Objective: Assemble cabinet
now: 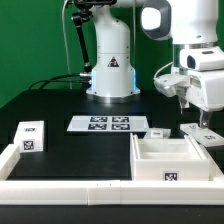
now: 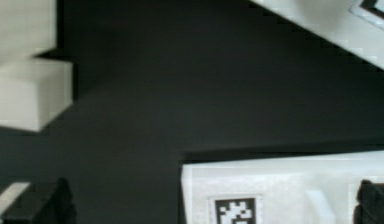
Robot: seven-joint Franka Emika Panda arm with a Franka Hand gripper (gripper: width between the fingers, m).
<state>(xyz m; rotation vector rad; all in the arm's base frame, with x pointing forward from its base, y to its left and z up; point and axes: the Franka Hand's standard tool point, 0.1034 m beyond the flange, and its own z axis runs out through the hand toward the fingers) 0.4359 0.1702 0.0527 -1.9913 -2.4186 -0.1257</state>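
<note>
The gripper [image 1: 196, 112] hangs over the black worktop [image 1: 60, 100], its fingers [image 2: 43, 203] spread wide and holding nothing. The white cabinet [image 1: 170, 160] lies beneath it, open side up.

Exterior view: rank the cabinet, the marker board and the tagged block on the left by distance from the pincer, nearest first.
1. cabinet: exterior view's right, just below the pincer.
2. marker board: middle of the table.
3. small tagged white block: far on the exterior view's left.

triangular warning sign [image 1: 112, 62] on arm base [image 1: 112, 86], coded square tag [image 1: 170, 179] on cabinet [image 1: 148, 172]
</note>
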